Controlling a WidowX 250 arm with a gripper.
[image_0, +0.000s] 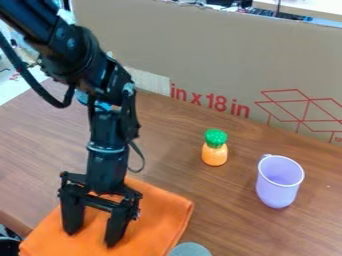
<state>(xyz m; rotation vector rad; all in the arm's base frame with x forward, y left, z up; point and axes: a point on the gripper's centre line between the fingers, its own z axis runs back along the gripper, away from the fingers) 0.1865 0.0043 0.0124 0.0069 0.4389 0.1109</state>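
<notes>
Red lettering and a line drawing mark the cardboard (200, 50). One orange cloth (160, 215) lies on the bench (170, 125) beneath my hand (91, 239), whose fingers are spread wide; one corner points right. Beyond, to the right: one toy pineapple (214, 154) and one lilac cup (275, 191), both upright.

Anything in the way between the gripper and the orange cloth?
Nothing visible: the gripper hangs open right over the orange cloth. The toy pineapple and purple cup stand off to the picture's right.
</notes>
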